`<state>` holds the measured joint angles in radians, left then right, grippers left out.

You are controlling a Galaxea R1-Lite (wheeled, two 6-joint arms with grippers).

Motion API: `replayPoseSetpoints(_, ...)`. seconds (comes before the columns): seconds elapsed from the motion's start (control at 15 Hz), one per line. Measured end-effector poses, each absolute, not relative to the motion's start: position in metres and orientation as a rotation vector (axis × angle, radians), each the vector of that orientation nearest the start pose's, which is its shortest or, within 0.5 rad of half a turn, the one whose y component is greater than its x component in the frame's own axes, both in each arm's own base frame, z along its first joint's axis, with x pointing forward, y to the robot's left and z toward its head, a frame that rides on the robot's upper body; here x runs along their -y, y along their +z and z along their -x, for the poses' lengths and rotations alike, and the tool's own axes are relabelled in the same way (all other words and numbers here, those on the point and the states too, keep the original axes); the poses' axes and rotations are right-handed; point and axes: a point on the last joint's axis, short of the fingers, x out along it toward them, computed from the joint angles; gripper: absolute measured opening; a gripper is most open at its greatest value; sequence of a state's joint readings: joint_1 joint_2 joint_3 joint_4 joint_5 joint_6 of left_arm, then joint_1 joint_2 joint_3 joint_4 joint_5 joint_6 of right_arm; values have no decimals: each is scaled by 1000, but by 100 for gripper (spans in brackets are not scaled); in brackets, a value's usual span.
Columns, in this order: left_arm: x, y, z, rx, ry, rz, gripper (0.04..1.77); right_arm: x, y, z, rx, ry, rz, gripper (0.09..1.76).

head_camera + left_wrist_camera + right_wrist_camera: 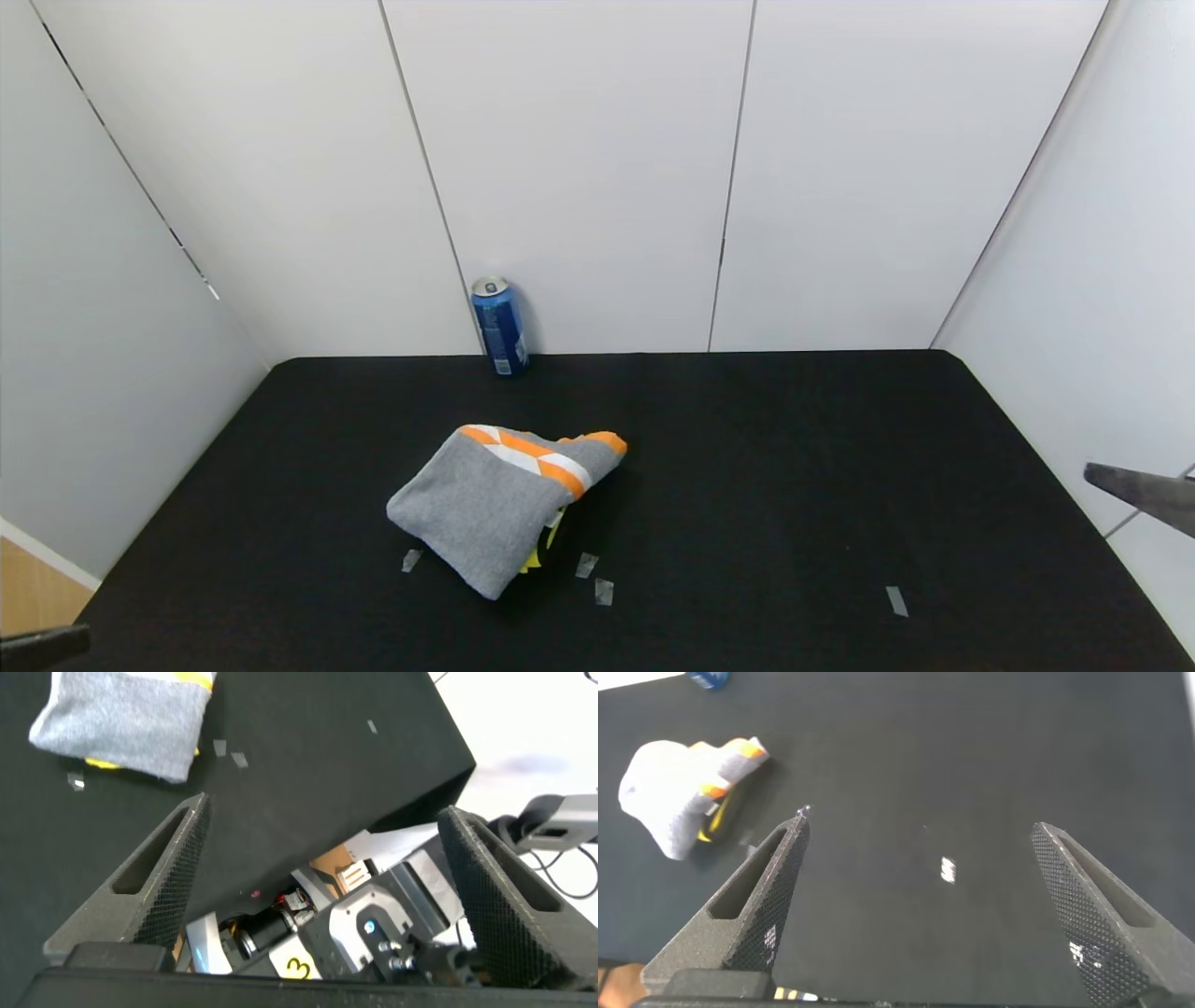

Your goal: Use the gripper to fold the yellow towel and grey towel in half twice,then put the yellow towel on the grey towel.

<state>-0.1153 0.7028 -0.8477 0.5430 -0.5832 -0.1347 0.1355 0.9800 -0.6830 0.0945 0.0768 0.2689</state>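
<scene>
The grey towel (pixel 476 509) lies as a folded bundle left of the table's middle, its orange-and-white band on the far side. Only a strip of the yellow towel (pixel 540 558) shows, peeking out from under the bundle's near right edge. The left wrist view shows the grey towel (pixel 121 723) with the yellow towel (pixel 107 763) under it. The right wrist view also shows the grey towel (pixel 663 793) and the yellow towel (pixel 710 829). My left gripper (pixel 322 812) is open and empty at the near left table edge. My right gripper (pixel 920 829) is open and empty over the table's right side, far from both towels.
A blue can (pixel 499 327) stands upright at the back edge of the black table (pixel 794 467), against the white wall. Small tape marks (pixel 586 565) lie near the bundle, and another tape mark (pixel 896 600) lies at the near right. White walls close in three sides.
</scene>
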Motion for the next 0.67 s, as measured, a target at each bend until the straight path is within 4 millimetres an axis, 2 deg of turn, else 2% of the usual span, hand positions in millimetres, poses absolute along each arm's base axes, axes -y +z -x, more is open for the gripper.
replayPoseSetpoints(0.4,9,228,29,-370,-638,205,172,-4,224,-44,-311,80,-262,171)
replayPoseSetpoints(0.67,5,200,60,-387,-583,196,172,-2,199,6,-282,54,-263,171)
